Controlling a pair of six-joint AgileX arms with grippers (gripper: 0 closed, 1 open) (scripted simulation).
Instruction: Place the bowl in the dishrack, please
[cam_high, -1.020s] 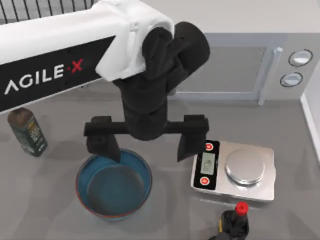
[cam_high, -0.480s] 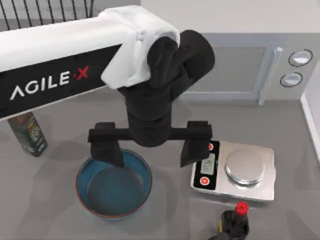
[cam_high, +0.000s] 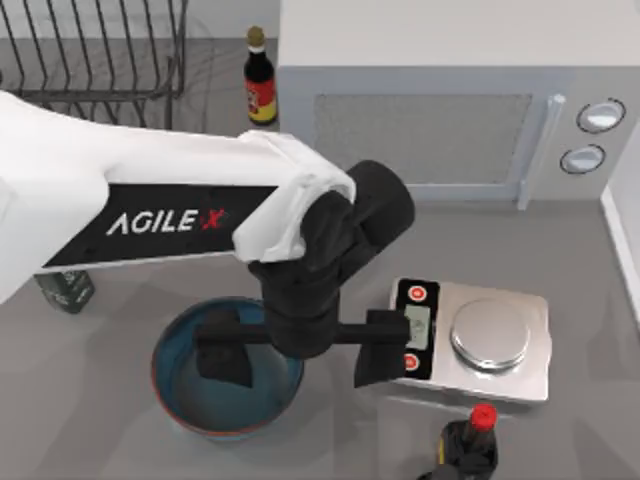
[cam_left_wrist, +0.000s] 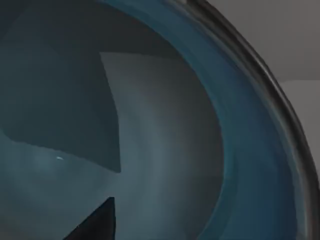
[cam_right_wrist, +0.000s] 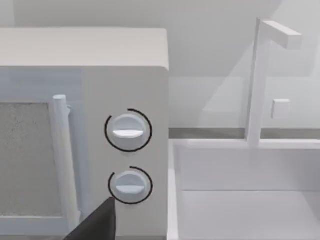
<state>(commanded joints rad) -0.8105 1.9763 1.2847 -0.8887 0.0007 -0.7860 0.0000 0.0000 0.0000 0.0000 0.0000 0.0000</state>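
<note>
The bowl (cam_high: 190, 390), blue inside with a reddish-brown rim, sits on the table at front left of centre. My left gripper (cam_high: 303, 352) is open and low over its right side. One finger (cam_high: 226, 358) is inside the bowl and the other finger (cam_high: 380, 352) is outside it, beside the scale, so the jaws straddle the rim. The left wrist view looks into the bowl's blue inside (cam_left_wrist: 165, 140), with one dark fingertip (cam_left_wrist: 97, 225). The dishrack (cam_high: 95, 50) of dark wire bars stands at the back left. A dark fingertip (cam_right_wrist: 100, 222) of my right gripper faces the microwave's knobs.
A white microwave (cam_high: 430, 120) fills the back right. A kitchen scale (cam_high: 500, 340) with a steel pan sits right of the bowl. A dark sauce bottle (cam_high: 260, 85) stands behind, a red-capped bottle (cam_high: 470, 445) in front, a green bottle (cam_high: 65, 290) at left.
My left gripper has come down and slightly toward the table's front. Its left finger has dropped inside the bowl and the other beside the scale. The bowl has not moved.
</note>
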